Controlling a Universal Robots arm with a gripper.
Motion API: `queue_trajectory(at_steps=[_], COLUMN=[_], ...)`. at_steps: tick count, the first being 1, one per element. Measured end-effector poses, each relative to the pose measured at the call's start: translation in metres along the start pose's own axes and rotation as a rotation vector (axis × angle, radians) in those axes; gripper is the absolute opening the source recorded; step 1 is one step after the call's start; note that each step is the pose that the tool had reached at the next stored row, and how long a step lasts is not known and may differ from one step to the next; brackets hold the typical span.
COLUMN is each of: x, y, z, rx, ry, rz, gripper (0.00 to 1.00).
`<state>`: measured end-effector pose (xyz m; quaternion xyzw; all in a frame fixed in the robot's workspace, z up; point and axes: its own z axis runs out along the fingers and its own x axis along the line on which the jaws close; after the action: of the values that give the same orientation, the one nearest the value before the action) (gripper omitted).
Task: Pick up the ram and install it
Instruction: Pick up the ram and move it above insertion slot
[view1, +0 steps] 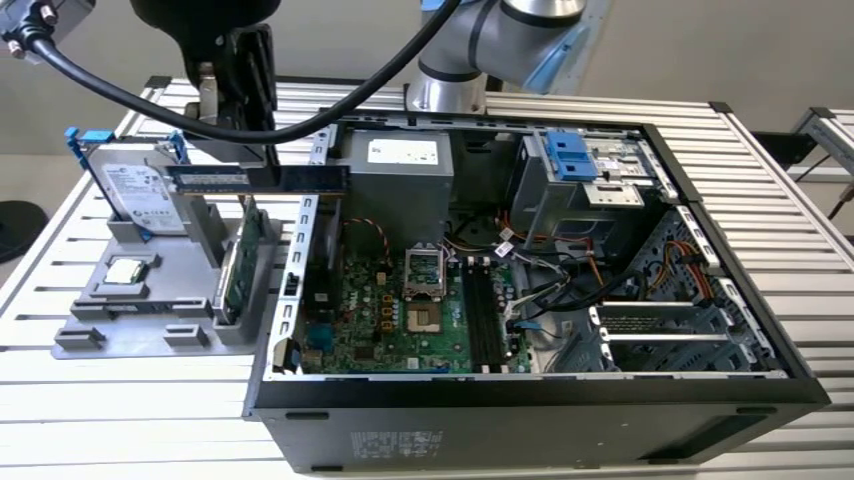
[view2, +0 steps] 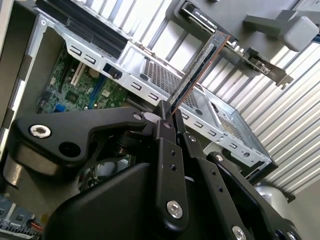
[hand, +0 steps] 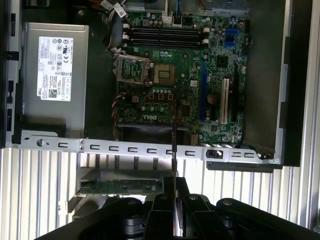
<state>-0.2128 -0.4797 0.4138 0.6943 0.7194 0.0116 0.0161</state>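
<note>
Ram (view1: 214, 178) clamped in the end effector (view1: 271, 160)
Held level in the exterior view's upper left, it hangs over the computer case's (view1: 534, 415) wall.

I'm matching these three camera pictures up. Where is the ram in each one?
Exterior view: the ram is held level, at the exterior view's upper left.
Second wrist view: it slants out from the gripper.
First wrist view: edge-on, a thin line.
Shared landmark: the green motherboard.
</note>
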Motion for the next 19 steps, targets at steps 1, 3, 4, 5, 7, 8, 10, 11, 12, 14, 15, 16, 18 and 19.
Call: queue_trajectory(at_steps=[1, 3, 4, 5, 7, 8, 10, 11, 12, 14, 15, 16, 18, 19], x=[0.0000, -0.0001, -0.0001, -0.0002, -0.0002, -0.0003, -0.0003, -0.0004, -0.0004, -0.0005, -0.0005, -0.0005, -0.0006, -0.0007], y=[0.0008, 0.0026, 0.0035, 0.0043, 0.0061, 0.0070, 0.0089, 0.0098, 0.0108, 0.0127, 0.0139, 0.0150, 0.0174, 0.0184], z=[0.0001, 0.0002, 0.0002, 0.0002, 0.0003, 0.0003, 0.0004, 0.0004, 0.0005, 0.0005, 0.0006, 0.0006, 0.0007, 0.0007], rx=[0.0000, -0.0001, 0.0000, 0.0000, 0.0000, 0.0000, -0.0001, 0.0000, 0.0000, 0.0000, 0.0000, 0.0000, 0.0000, 0.0000], ry=[0.0000, 0.0001, 0.0000, 0.0000, 0.0000, 0.0000, 0.0001, 0.0000, 0.0000, 0.0000, 0.0000, 0.0001, 0.0000, -0.0001], rz=[0.000, 0.000, 0.000, 0.000, 0.000, 0.000, 0.000, 0.000, 0.000, 0.000, 0.000, 0.000, 0.000, 0.000], gripper=[0.00, 0.00, 0.00, 0.00, 0.00, 0.00, 0.00, 0.00, 0.00, 0.00, 0.00, 0.00, 0.00, 0.00])
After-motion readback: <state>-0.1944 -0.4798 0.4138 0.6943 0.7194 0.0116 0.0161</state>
